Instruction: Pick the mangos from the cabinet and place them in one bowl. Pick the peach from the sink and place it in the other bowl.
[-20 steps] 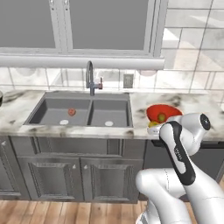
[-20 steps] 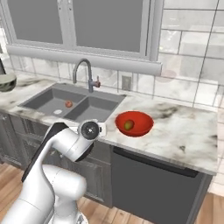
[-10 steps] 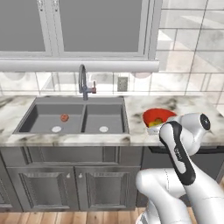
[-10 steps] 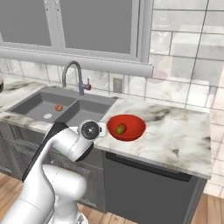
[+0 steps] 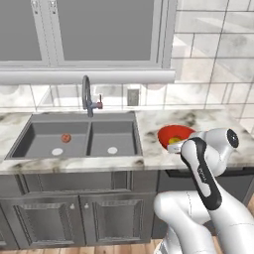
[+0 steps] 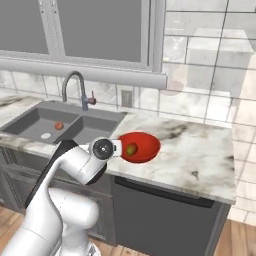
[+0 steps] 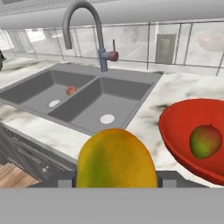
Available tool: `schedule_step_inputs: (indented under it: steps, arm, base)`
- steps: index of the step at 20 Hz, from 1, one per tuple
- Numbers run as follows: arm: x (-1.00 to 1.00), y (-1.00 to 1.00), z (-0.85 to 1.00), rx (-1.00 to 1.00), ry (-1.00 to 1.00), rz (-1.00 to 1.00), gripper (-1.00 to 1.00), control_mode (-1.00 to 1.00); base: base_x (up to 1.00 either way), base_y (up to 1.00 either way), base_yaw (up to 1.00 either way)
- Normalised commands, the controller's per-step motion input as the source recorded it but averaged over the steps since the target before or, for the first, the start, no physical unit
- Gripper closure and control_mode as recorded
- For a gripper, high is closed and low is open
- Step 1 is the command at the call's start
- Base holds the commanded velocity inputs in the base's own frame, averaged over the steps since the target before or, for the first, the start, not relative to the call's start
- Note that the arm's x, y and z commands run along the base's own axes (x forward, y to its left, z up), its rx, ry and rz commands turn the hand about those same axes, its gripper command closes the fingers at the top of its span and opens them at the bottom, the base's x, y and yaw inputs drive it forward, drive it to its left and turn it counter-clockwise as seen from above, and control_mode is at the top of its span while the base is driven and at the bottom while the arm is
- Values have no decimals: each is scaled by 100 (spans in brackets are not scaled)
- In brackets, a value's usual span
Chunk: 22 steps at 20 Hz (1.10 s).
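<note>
Hand view, fingers (image 7: 116, 186) clenched on smooth egg-shaped yellow-green mango (image 7: 116, 159), red-green mango (image 7: 205, 141) inside glossy red bowl (image 7: 183, 144) on veined marble table (image 7: 148, 111), round peach (image 7: 71, 90) in matte grey sink (image 7: 87, 99).

A domestic kitchen: a double-basin sink (image 5: 74, 139) with curved tap (image 5: 87, 94) at left of frame, set in a marble counter (image 6: 195, 150); panelled base cabinets (image 5: 74, 218) below, tiled wall (image 6: 210, 60) at right, window (image 5: 84, 34) at top.
</note>
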Motion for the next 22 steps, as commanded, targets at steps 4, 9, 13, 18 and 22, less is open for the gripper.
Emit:
schedule_step_inputs:
  steps: [4, 9, 13, 18, 22]
  arm:
    - [0, 0, 0, 0, 0, 0, 100, 100]
    - [0, 0, 0, 0, 0, 0, 100, 100]
    - [10, -6, 0, 1, 0, -4, 100, -100]
    - [36, -15, 0, 1, 0, -9, 100, -100]
    - [43, -15, 0, 1, 0, -9, 100, -100]
  base:
    - [30, -8, -10]
    - [18, -3, -8]
    - [6, -4, -4]
    - [0, 0, 0]
    - [0, 0, 0]
